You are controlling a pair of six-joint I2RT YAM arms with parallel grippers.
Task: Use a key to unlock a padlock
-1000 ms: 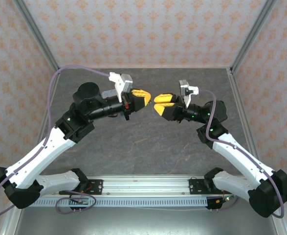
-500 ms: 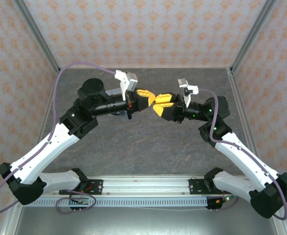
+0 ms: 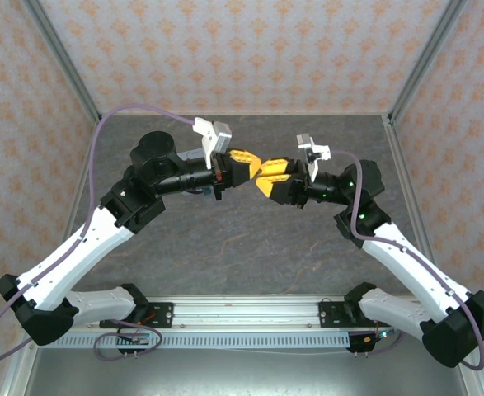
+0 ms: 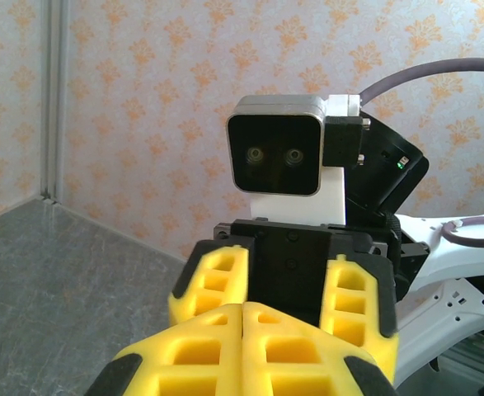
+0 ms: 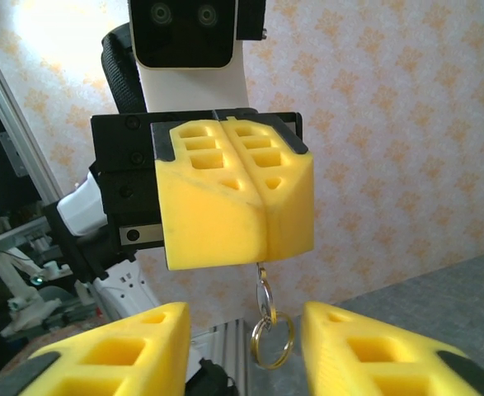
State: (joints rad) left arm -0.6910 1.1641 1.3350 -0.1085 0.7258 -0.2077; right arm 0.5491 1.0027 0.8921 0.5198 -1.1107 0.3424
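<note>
above the counter (image 3: 250,247) the two claws sit nose to nose. the left claw (image 5: 264,235) is clamped tight, finger against finger, and a small key ring (image 5: 272,340) dangles on a link from its seam. the grip hides whatever the link joins, so the key cannot be made out. the right claw (image 5: 246,356) is spread wide, its fingers on either side of the ring and cut off by the bottom edge.

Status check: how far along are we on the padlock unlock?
Done: the left tool is shut, holding a key ring that dangles beneath its fingers, well above the table. In hand: the right tool is open and faces it tip to tip, its fingers either side of the ring. Left: the unlocking itself. What the pinch hides, I cannot tell.
</note>
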